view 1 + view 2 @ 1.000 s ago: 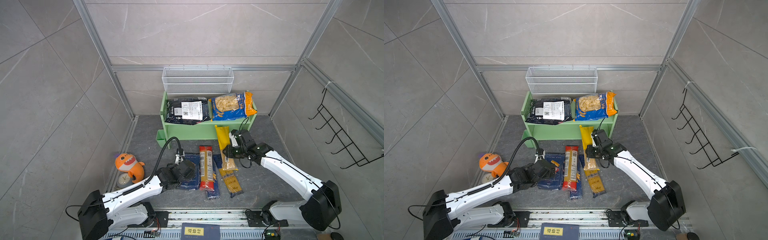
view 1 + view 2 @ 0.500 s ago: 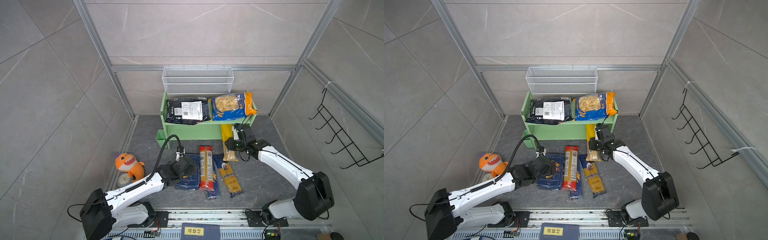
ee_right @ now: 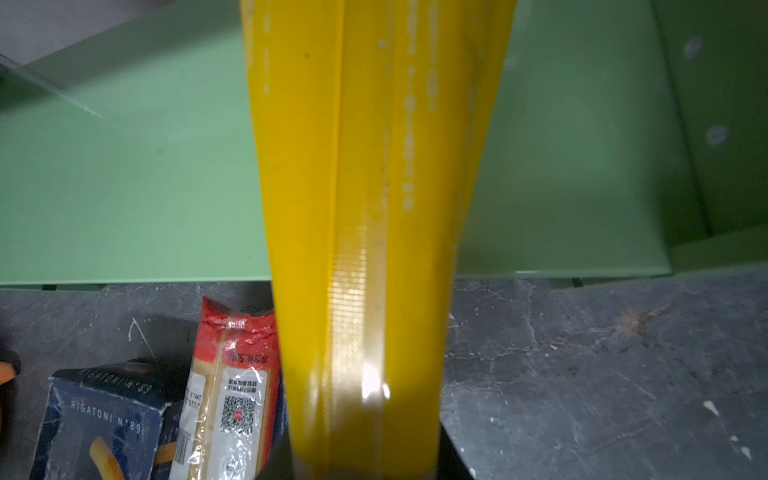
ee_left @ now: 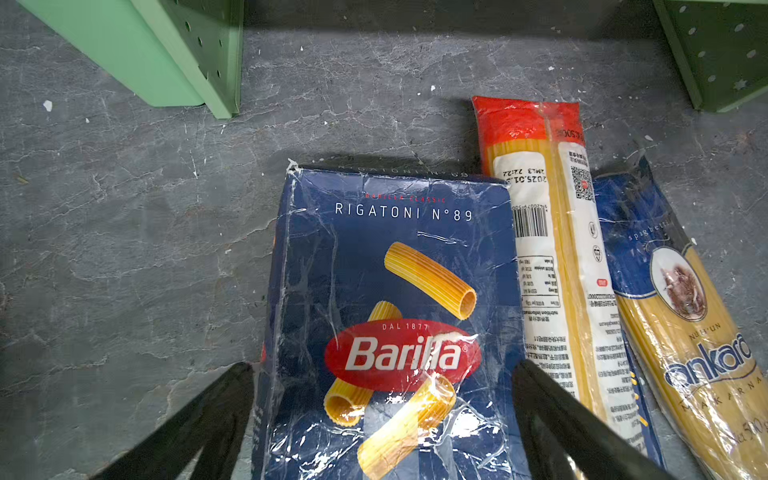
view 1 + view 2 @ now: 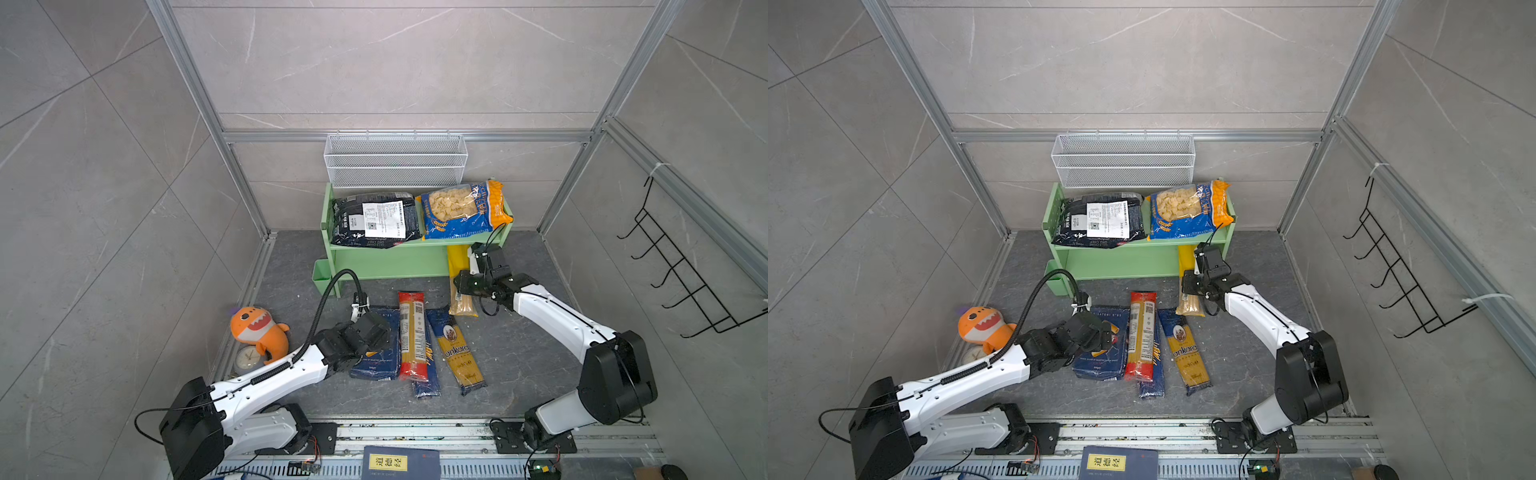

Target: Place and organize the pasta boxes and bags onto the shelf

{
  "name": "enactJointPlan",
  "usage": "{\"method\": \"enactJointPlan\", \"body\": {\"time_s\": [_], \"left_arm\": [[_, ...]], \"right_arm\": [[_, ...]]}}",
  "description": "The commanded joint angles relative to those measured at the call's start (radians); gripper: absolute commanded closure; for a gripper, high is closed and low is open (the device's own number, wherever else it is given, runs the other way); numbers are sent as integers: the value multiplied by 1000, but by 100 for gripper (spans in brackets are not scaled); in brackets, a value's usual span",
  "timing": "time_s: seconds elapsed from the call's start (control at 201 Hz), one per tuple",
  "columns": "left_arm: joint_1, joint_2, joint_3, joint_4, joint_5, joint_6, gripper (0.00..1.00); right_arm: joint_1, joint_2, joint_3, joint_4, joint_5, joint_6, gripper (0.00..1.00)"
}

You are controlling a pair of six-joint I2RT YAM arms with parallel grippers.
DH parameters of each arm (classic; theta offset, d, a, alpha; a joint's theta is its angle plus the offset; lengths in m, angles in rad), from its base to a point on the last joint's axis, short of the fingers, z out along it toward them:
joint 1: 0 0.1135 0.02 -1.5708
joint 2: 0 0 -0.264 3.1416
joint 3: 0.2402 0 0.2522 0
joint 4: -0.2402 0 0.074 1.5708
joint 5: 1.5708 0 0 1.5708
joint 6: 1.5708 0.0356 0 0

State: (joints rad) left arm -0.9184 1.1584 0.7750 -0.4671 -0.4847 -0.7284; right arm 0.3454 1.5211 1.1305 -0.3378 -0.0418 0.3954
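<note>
Where shelf (image 5: 386,266) stands, right end effector (image 5: 460,288) grips spaghetti (image 5: 456,262).

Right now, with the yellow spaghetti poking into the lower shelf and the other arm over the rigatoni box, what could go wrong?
The right gripper holds the yellow spaghetti pack close to the side panel of the shelf; pushed in, it may catch there or bend.
The open left gripper straddles the rigatoni box, one finger over the red spaghetti pack lying against it; closing may pinch both.
</note>
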Motion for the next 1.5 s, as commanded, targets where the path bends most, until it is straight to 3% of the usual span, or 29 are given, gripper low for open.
{"method": "enactJointPlan", "body": {"time_s": [0.0,0.388,0.727,1.494], "left_arm": [[6,-19,34,-4,9,13,2],[5,4,33,63,90,30,3],[5,-26,4,87,120,12,3],[1,209,121,441,436,12,2]], "right_arm": [[-6,-28,80,165,-5,5,84],[-7,-88,37,135,-100,92,83],[-6,-208,-29,11,-109,90,83],[33,-409,-173,-61,-295,177,82]]}}
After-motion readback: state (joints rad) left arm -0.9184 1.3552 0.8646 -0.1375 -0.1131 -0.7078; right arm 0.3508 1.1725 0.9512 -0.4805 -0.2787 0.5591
